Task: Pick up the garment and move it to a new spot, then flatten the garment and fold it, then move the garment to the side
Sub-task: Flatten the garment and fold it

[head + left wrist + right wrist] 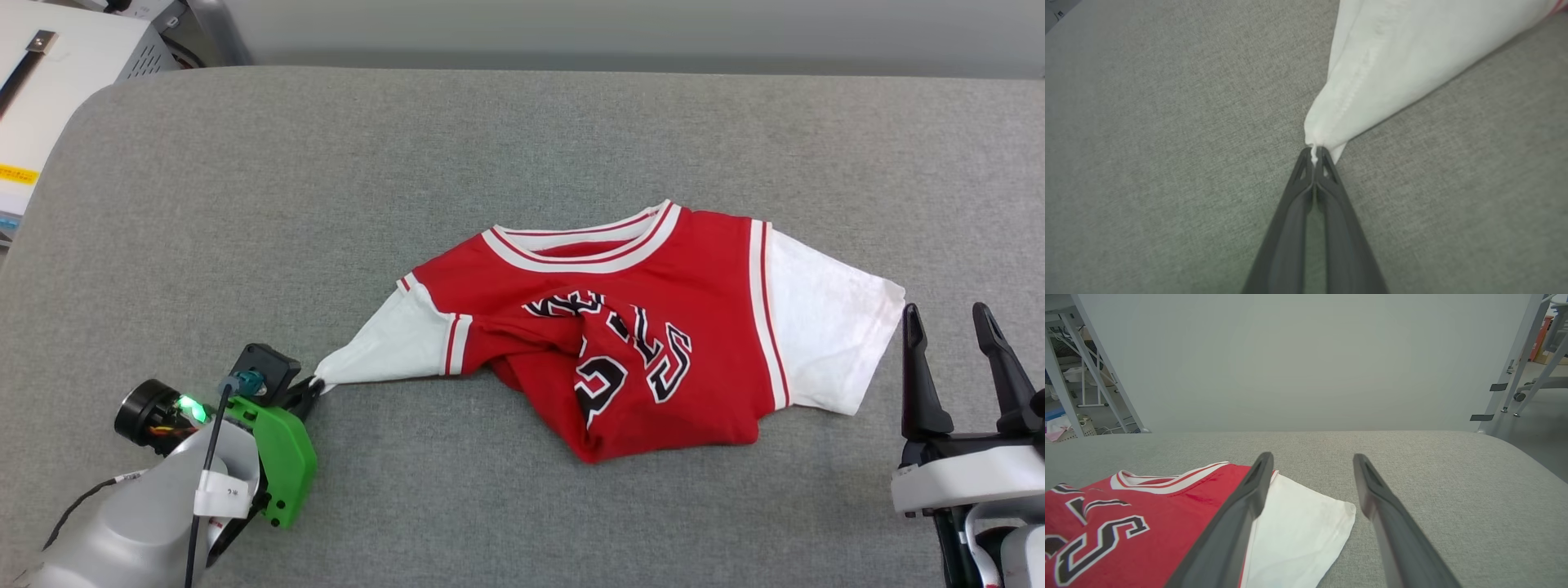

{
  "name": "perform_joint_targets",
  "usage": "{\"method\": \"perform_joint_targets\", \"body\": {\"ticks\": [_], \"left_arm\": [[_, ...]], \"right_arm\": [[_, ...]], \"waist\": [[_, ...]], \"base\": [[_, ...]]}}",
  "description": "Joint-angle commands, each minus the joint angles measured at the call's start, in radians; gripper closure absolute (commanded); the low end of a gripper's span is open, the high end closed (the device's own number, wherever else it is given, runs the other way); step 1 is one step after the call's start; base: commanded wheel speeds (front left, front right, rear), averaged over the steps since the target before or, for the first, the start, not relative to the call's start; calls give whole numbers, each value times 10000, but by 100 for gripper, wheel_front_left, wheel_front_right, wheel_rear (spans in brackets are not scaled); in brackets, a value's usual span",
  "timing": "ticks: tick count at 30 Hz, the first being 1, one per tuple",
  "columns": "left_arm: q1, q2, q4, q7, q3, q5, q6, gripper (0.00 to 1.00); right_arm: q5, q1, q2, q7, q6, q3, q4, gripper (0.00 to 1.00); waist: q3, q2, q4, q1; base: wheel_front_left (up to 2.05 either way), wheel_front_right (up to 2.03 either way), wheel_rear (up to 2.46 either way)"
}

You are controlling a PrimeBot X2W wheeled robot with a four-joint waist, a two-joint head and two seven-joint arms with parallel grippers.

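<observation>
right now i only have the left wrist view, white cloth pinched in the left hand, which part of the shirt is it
observer: the cuff corner of the white sleeve on the garment, stretched to a point
operator: is the body flat
observer: no, the red front is bunched and twisted across the lettering
operator: right hand busy
observer: no, the right hand is open and empty, beside the other white sleeve

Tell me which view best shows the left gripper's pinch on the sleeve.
Left wrist view: close up, the left gripper is shut on the garment at its white sleeve tip. Head view shows the same pinch small. Right wrist view shows the opposite sleeve.
</observation>
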Motion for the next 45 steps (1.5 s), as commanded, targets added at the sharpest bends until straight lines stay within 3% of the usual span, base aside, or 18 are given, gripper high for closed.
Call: {"method": "perform_joint_targets", "body": {"ticks": [1, 3, 4, 5, 9, 15, 19, 22, 26, 32, 36, 45], "left_arm": [[467, -194, 208, 97, -102, -156, -150, 100], [556, -312, 416, 32, -71, -271, -230, 100], [538, -345, 476, 3, -27, -339, -252, 65], [465, -352, 532, -63, 44, -379, -262, 0], [1, -144, 400, -364, 483, -446, -250, 0], [-1170, 611, -626, -337, 968, -271, -81, 0], [-2104, 1024, -1619, 654, 1153, -482, -167, 0], [-2759, 1195, -2342, 1997, 1117, -859, -290, 0], [-3344, 1189, -2977, 4086, 1001, -1820, -396, 0], [-4007, 888, -2914, 6335, 649, -2607, -440, 0], [-4246, 638, -2492, 7298, 353, -2642, -452, 0], [-4047, 226, -1719, 8326, -68, -2015, -460, 0]], "right_arm": [[-16, 124, 44, 4, 2, -26, 29, 0], [-14, 185, 67, 24, 2, -38, 60, 0], [-11, 210, 77, 33, 2, -45, 75, 0], [-7, 238, 85, 44, 2, -49, 93, 0], [-2, 333, 128, 52, 2, -88, 105, 0], [10, 449, 223, 29, 2, -138, 96, 0], [20, 385, 261, 21, 2, -85, 50, 0], [30, 239, 255, -2, 2, -19, 15, 0], [16, -4, 224, -43, 2, 86, -31, 0], [5, -399, 204, -115, 2, 197, -47, 0], [20, -655, 183, -164, 2, 224, -35, 0], [41, -1017, 200, -247, 2, 197, 63, 0]], "waist": [[-96, 0, 11, 0], [-192, 0, 31, 0], [-242, 0, 41, 0], [-305, 0, 49, 0], [-535, 0, 56, 0], [-742, 0, 11, 0], [-625, 0, -125, 0], [-421, 0, -302, 0], [-49, 0, -609, 0], [595, 0, -1104, 0], [1018, 0, -1388, 0], [1604, 0, -1729, 0]], "base": [[0, 0, 0], [0, 0, 0], [0, 0, 0], [0, 0, 0], [0, 0, 0], [0, 0, 0], [0, 0, 0], [0, 0, 0], [0, 0, 0], [0, 0, 0], [0, 0, 0], [0, 0, 0]]}}
